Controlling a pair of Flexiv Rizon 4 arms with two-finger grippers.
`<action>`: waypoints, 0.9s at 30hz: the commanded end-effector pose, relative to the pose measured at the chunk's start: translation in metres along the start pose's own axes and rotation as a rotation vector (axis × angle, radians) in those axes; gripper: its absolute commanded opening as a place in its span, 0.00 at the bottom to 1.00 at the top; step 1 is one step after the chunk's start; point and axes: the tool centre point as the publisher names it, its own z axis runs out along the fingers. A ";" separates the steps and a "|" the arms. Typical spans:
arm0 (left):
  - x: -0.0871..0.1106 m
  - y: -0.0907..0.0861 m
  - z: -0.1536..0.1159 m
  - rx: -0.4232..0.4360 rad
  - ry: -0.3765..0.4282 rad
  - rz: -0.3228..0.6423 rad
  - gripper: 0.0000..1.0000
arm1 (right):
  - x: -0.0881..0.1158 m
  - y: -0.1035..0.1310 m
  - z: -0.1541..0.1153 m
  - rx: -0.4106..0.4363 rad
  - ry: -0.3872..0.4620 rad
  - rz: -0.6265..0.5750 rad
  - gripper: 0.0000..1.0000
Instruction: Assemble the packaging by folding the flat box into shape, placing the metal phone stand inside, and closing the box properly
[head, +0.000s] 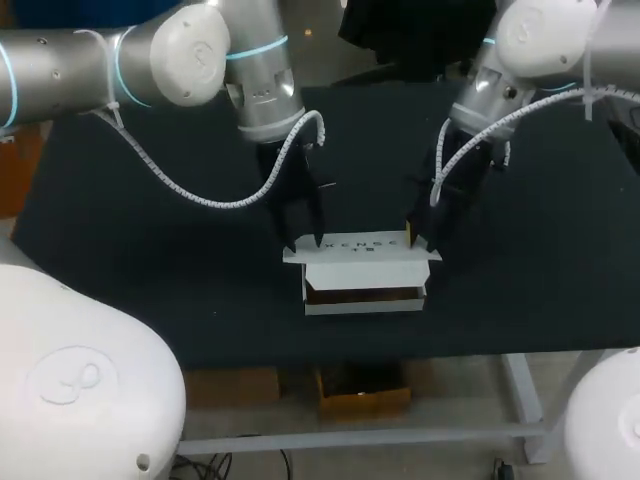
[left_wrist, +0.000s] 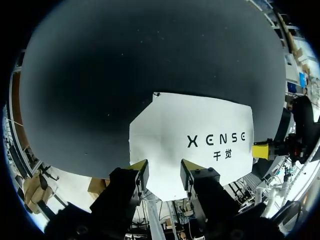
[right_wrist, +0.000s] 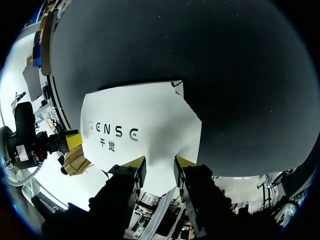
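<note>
White box (head: 362, 274) sits mid-frame. Left gripper (head: 304, 242) and right gripper (head: 420, 240) are at the left and right ends of its lid (head: 375, 256), both part-open, holding nothing, maybe touching it.

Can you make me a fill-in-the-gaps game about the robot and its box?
1. The box is coloured ____.
2. It stands on a table coloured ____.
3. The left gripper and the right gripper both have tips coloured ____.
4. The number of grippers at the box's lid is ____.

Missing words: white, black, yellow, two.
</note>
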 end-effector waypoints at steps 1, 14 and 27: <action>-0.003 0.003 0.005 0.014 0.016 0.011 0.42 | -0.003 -0.003 0.003 -0.011 0.010 -0.003 0.35; -0.002 0.004 0.015 0.044 0.029 0.022 0.42 | -0.006 -0.003 0.009 -0.058 0.027 -0.022 0.36; 0.001 0.004 0.020 0.055 0.035 -0.009 0.38 | -0.004 -0.001 0.011 -0.101 0.026 -0.028 0.39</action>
